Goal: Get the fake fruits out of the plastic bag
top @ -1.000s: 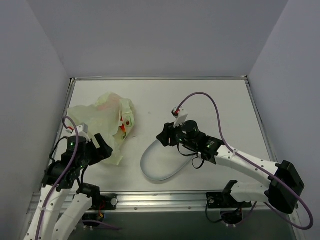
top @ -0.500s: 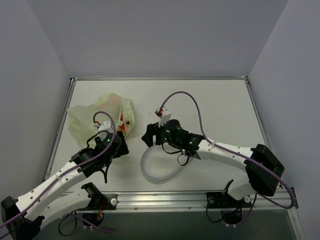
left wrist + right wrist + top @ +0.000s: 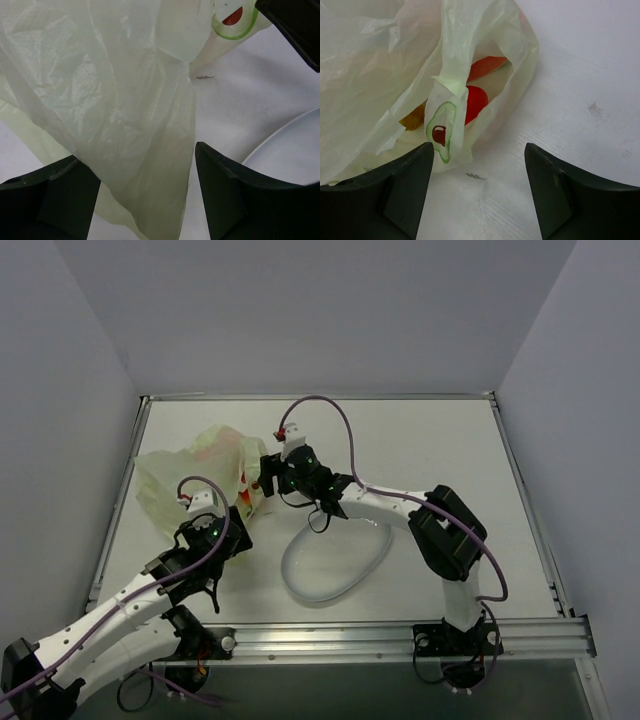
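The left fingers (image 3: 50,200) and right fingers (image 3: 395,195) are seen open and empty. If the plastic bag (image 3: 170,480) is tugged unevenly, the fake fruits (image 3: 476,100) may be scattered.

Soft, even light, faint shadows; views sharp, only the near dark fingers (image 3: 225,200) blur slightly.

Both arms crowd the plastic bag (image 3: 185,475) on the tabletop's (image 3: 440,450) left side. The left claw (image 3: 236,527) is at its near corner and the right claw (image 3: 263,474) at its right edge, where the red fake fruits (image 3: 246,497) show through. The white plate (image 3: 330,575) lies just beside.
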`<state>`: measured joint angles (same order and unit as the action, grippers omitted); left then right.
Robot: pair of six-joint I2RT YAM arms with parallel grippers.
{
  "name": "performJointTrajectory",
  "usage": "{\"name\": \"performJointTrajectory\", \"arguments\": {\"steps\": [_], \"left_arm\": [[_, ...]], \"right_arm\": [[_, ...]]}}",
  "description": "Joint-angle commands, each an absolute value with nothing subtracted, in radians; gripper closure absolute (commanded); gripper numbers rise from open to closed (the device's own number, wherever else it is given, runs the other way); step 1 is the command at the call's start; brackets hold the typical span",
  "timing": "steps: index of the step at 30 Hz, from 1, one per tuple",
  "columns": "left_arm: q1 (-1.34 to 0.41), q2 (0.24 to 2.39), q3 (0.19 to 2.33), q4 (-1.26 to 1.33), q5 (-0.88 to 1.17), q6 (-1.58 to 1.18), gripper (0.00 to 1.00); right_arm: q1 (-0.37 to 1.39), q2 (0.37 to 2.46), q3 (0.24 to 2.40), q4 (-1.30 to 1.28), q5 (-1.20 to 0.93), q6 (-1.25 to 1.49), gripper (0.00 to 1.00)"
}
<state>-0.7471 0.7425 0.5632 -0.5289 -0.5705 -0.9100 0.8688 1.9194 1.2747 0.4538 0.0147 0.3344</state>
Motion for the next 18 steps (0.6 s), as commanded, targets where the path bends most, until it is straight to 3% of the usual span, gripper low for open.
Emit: {"name": "performJointTrajectory", "arguments": {"steps": [1, 2, 7, 9, 10, 11, 12, 18], "left_arm": [[-0.756, 0.771, 0.578, -0.420, -0.585, -0.885, 0.31], [-0.756, 0.782, 0.578, -0.394, -0.580, -0.878, 0.32], [-0.756, 0.785, 0.568, -0.384, -0.595, -0.876, 0.53], [-0.756, 0.761, 0.551, -0.365, -0.607, -0.880, 0.62], [-0.756, 0.752, 0.542, -0.354, -0.607, -0.881, 0.80], [-0.756, 0.729, 0.543, -0.357, -0.617, -0.884, 0.89], [-0.755, 0.715, 0.548, -0.367, -0.623, -0.887, 0.96], [-0.752, 0.559, 0.643, -0.385, -0.582, -0.851, 0.98]], "right_arm": [[0.851, 1.969, 1.377, 0.480, 0.000, 0.314, 0.32], [0.845, 1.989, 1.397, 0.479, -0.036, 0.321, 0.32], [0.835, 2.056, 1.460, 0.491, -0.133, 0.357, 0.39], [0.828, 2.069, 1.470, 0.520, -0.184, 0.376, 0.58], [0.828, 2.068, 1.467, 0.529, -0.205, 0.382, 0.70], [0.827, 2.063, 1.460, 0.537, -0.195, 0.388, 0.93], [0.827, 2.043, 1.450, 0.540, -0.184, 0.387, 1.00], [0.755, 1.907, 1.303, 0.552, -0.221, 0.325, 1.00]]}}
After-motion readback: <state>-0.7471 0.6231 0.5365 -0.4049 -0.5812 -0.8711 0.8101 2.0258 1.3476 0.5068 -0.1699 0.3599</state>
